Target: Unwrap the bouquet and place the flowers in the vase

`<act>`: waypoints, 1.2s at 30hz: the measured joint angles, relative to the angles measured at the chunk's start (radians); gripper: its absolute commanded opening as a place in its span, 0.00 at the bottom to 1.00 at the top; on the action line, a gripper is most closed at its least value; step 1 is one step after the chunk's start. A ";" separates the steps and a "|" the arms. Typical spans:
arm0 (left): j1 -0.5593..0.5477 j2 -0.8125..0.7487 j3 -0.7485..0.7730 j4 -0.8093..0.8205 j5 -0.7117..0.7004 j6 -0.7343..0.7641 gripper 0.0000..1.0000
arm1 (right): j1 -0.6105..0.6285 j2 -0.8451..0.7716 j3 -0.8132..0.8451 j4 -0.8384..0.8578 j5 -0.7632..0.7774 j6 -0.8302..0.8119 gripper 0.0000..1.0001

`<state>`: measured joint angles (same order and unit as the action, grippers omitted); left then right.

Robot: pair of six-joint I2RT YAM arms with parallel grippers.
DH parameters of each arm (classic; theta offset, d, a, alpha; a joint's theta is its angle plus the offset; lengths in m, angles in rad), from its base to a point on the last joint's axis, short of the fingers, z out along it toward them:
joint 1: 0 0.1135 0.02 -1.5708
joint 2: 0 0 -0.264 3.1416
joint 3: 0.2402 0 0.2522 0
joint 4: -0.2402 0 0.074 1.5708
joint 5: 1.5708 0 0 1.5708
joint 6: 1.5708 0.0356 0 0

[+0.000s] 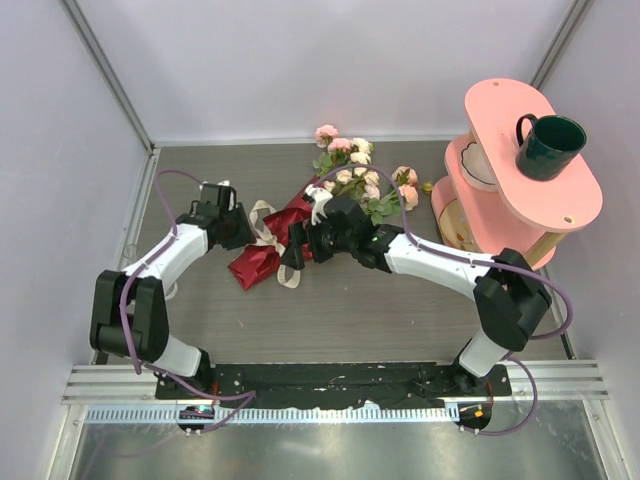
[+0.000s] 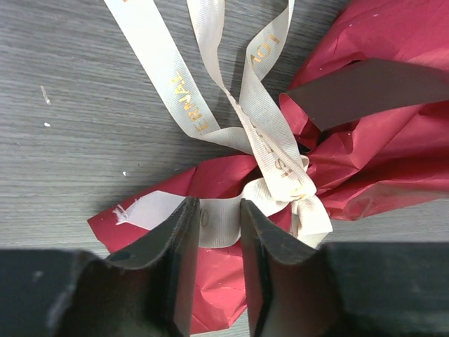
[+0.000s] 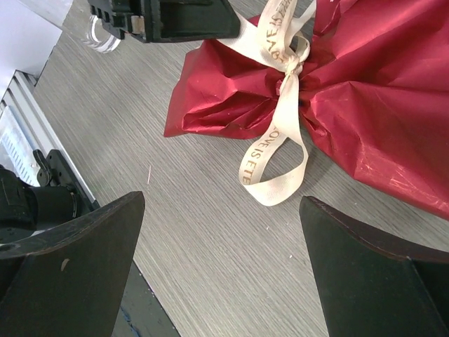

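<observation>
— Top external view first: which containers can you see, and what's in them?

— A dark green mug [image 1: 550,147] stands upright on the upper tier of a pink three-tier stand [image 1: 578,202], at the far right of the grey wood-grain bench [image 1: 400,300]. Its inside is dark, so I cannot tell whether anything is in it. The small clear glass vase [image 3: 100,41] only peeks into the right wrist view, beyond the left arm. I can't see what it holds.

— And the bouquet?

— The bouquet in dark red paper [image 1: 257,264] lies on its side in the middle of the bench. It's wrapped and tied with a cream ribbon [image 2: 261,123] printed in gold letters. The small pink and cream rose flowers [image 1: 355,172] spill out of its far end, towards the stand.

— What's in the way?

— The right arm lies across the middle of the bundle and hides that part from above. The right pincer [image 3: 221,203] gapes wide over the bench just beside the tied end. A ribbon loop lies under it, and it holds nothing. The left pincer [image 2: 219,214] sits at the opposite side of the knot with its jaws only narrowly apart. A strip of ribbon shows in the gap, but I cannot tell whether the fingers [image 2: 184,239] actually touch it.
</observation>
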<state>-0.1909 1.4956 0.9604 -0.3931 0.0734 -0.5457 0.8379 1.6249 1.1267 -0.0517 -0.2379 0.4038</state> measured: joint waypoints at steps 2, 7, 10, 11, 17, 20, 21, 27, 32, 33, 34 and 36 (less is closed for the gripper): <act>0.000 -0.010 0.000 -0.002 0.001 0.003 0.21 | 0.000 0.005 0.000 0.000 0.000 0.003 0.98; 0.000 -0.043 0.005 -0.007 0.007 0.008 0.07 | 0.000 0.026 0.001 0.000 0.000 0.020 0.96; 0.000 -0.055 0.008 -0.009 0.010 0.007 0.00 | 0.000 0.038 0.003 0.000 0.005 0.037 0.90; 0.000 -0.056 0.011 -0.014 0.012 0.009 0.00 | 0.000 0.042 0.005 0.000 0.006 0.046 0.89; 0.000 -0.078 0.019 -0.032 0.039 0.004 0.00 | -0.013 0.085 0.055 0.013 0.029 0.116 0.48; -0.002 -0.100 0.019 -0.039 0.060 -0.004 0.00 | -0.041 0.138 0.089 0.080 -0.003 0.185 0.28; -0.004 -0.107 0.019 -0.040 0.068 -0.008 0.00 | -0.053 0.162 0.103 0.103 -0.016 0.202 0.23; -0.008 -0.135 0.019 -0.048 0.116 -0.049 0.00 | -0.085 0.338 0.192 0.238 -0.095 0.262 0.12; -0.018 -0.145 0.019 -0.053 0.164 -0.079 0.00 | -0.080 0.439 0.207 0.309 -0.134 0.291 0.11; -0.021 -0.146 0.019 -0.053 0.173 -0.083 0.00 | -0.080 0.451 0.207 0.317 -0.134 0.294 0.11; -0.027 -0.149 0.018 -0.053 0.185 -0.087 0.00 | -0.080 0.466 0.207 0.326 -0.132 0.299 0.10; -0.038 -0.162 0.012 -0.054 0.207 -0.099 0.00 | -0.080 0.483 0.207 0.335 -0.125 0.303 0.10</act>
<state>-0.2291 1.3334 0.9726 -0.4469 0.2806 -0.6449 0.7582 2.1082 1.3334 0.2832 -0.3626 0.7063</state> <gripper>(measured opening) 0.012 0.107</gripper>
